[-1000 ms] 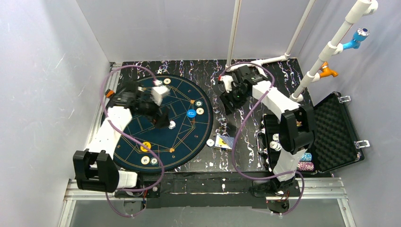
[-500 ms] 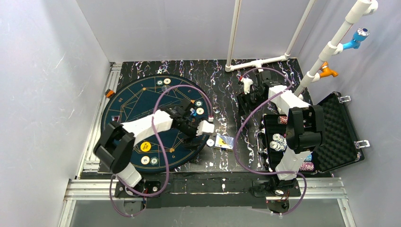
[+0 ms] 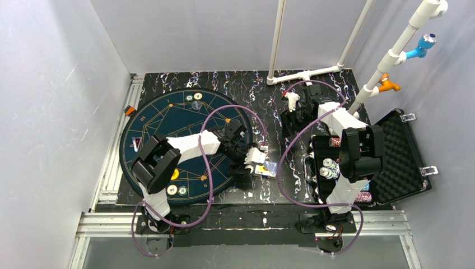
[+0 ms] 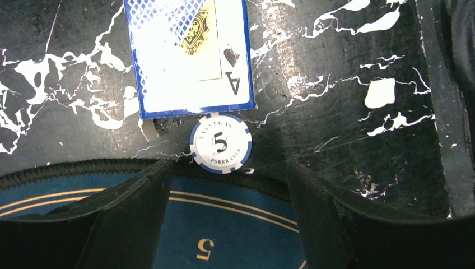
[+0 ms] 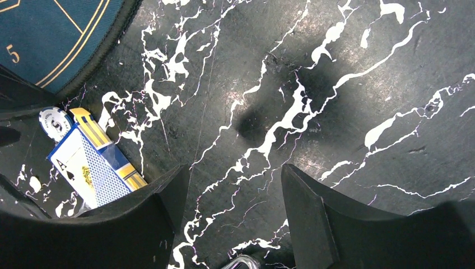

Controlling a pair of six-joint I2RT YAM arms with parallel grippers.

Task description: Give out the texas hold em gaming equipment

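Now the left jaws stand spread and empty above the mat [image 4: 235, 224], a white-and-blue poker chip [image 4: 220, 143] lying just ahead on the worktop [image 4: 347, 67], touching the playing cards [image 4: 187, 56]. Right jaws, spread too, hang empty over the worktop.

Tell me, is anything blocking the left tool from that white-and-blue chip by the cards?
Nothing visible. The left tool, open, faces the chip, which lies bare on the black tabletop just off the mat, against the edge of the playing cards.
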